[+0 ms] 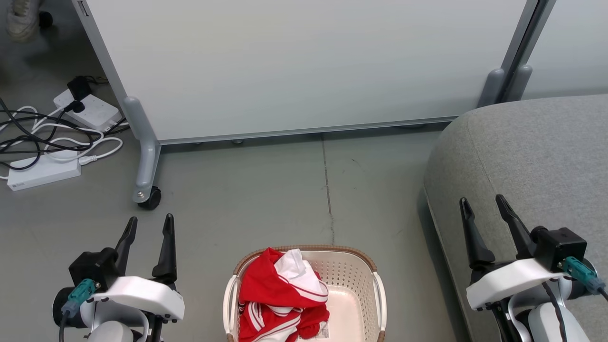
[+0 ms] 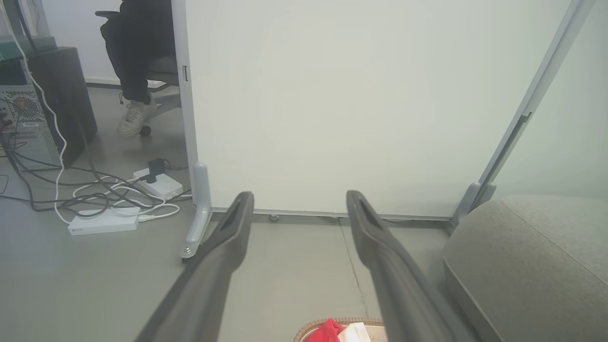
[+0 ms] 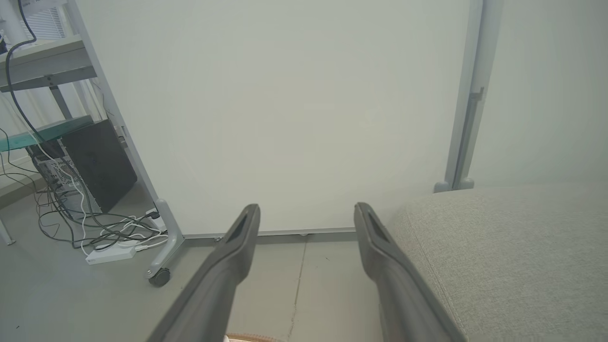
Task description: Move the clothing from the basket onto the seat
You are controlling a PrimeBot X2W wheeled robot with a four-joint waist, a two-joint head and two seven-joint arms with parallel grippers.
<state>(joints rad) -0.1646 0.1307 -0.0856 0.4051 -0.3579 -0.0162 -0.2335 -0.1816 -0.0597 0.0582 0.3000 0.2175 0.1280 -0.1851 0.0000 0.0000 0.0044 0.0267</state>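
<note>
The clothing (image 1: 280, 294), red fabric with white stripes and panels, lies bunched in the left half of the basket (image 1: 354, 280), a cream perforated tub with a brown rim on the floor at bottom centre. The grey seat (image 1: 532, 152) fills the right side. My left gripper (image 1: 149, 224) stands open to the basket's left, nothing between its fingers. My right gripper (image 1: 483, 203) stands open over the seat's left edge, also empty. In the left wrist view the open left gripper (image 2: 299, 199) points at the partition, with the clothing (image 2: 332, 331) and the seat (image 2: 527, 256) below. The right wrist view shows the open right gripper (image 3: 306, 211) beside the seat (image 3: 503, 247).
A white wheeled partition (image 1: 304, 66) stands across the back, its castor foot (image 1: 148, 197) near my left gripper. Power strips and tangled cables (image 1: 52, 137) lie on the floor at far left. A person's shoe (image 2: 135, 116) and a computer tower (image 2: 28, 114) sit behind the partition.
</note>
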